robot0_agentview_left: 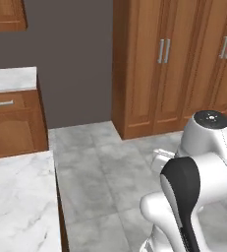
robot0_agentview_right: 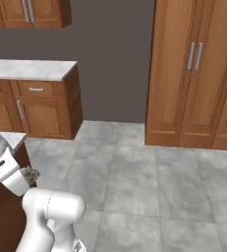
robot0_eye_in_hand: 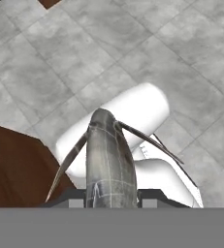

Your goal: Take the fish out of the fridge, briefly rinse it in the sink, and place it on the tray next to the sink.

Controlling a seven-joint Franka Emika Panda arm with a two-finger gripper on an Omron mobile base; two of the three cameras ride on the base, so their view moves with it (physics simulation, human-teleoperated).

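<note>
Grey stone floor tiles (robot0_agentview_left: 100,162) spread between tall brown wooden cupboards with paired metal handles (robot0_agentview_left: 179,64) and a dark grey wall (robot0_agentview_right: 110,54). From the left base view, a white marble counter (robot0_agentview_left: 16,202) fills the lower left corner, with a second marble-topped cabinet (robot0_agentview_left: 12,113) behind it against the wall. From the right base view, that wall cabinet (2 drawers over doors) shows from the other side (robot0_agentview_right: 36,98), and a small grey shape sits beside the white arm at the left edge (robot0_agentview_right: 29,174); it is too small there to tell more.

Looking along the hand, the small dark grey fish with thin fins (robot0_eye_in_hand: 108,160) is plain. The gripper (robot0_eye_in_hand: 111,198) is clamped on it, its 2 dark finger tips (robot0_eye_in_hand: 74,199) pressing the body from either side at the bottom of that picture. The fish's long axis runs straight out from the hand, its narrow rounded end pointing away, with thin fins splaying out to both sides. Below it lie the floor tiles and a brown wooden cabinet edge (robot0_eye_in_hand: 16,164).
</note>
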